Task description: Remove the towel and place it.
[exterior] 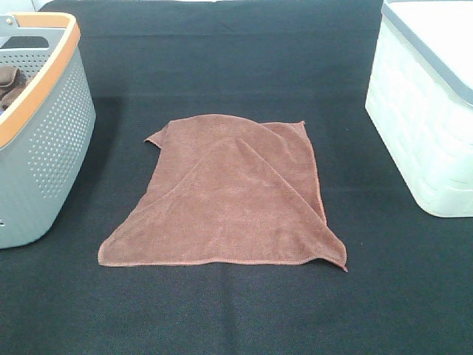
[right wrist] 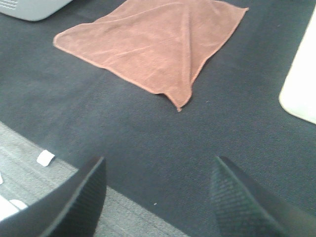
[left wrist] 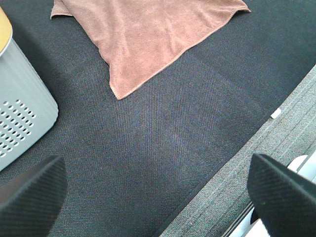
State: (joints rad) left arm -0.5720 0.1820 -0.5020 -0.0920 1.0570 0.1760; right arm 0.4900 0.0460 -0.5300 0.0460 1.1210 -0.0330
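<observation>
The reddish-brown towel [exterior: 229, 196] lies spread flat on the black table cover, in the middle, with its upper right part folded over. It also shows in the left wrist view [left wrist: 148, 34] and in the right wrist view [right wrist: 158, 44]. Neither gripper shows in the exterior high view. My left gripper [left wrist: 158, 197] is open and empty, over the table's front edge, apart from the towel. My right gripper [right wrist: 158, 197] is open and empty, also near the front edge, apart from the towel.
A grey perforated basket [exterior: 52, 140] with an orange rim stands at the left, a dark brown cloth [exterior: 11, 85] inside it. A white lidded bin [exterior: 429, 111] stands at the right. A grey strip [left wrist: 276, 148] runs along the table's front edge.
</observation>
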